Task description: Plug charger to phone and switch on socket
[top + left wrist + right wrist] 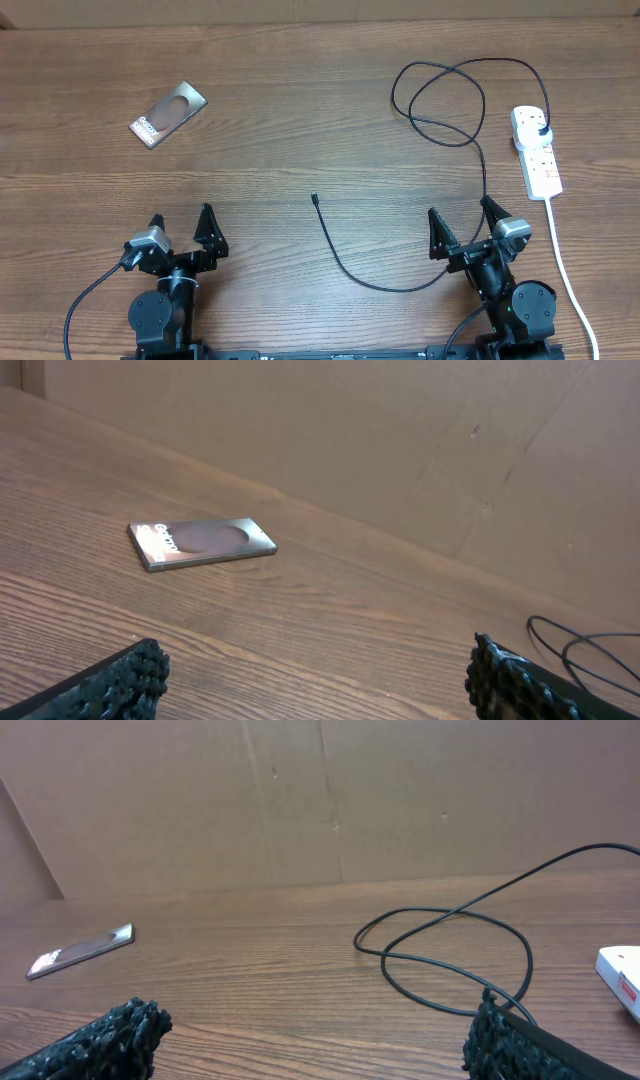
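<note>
The phone [168, 114] lies flat at the far left of the table, bronze-grey face up; it also shows in the left wrist view [201, 543] and edge-on in the right wrist view [80, 952]. The charger's black cable [440, 100] loops at the far right, its plug in the white socket [536, 149], and its small connector tip [315, 198] rests mid-table. My left gripper [181, 227] stands open near the front edge, well short of the phone. My right gripper [462, 221] is open too, the cable passing beside its right finger [500, 1035].
The socket's thick white cord [565, 270] runs down the right side towards the front edge, past my right arm. A brown cardboard wall [320, 800] backs the table's far edge.
</note>
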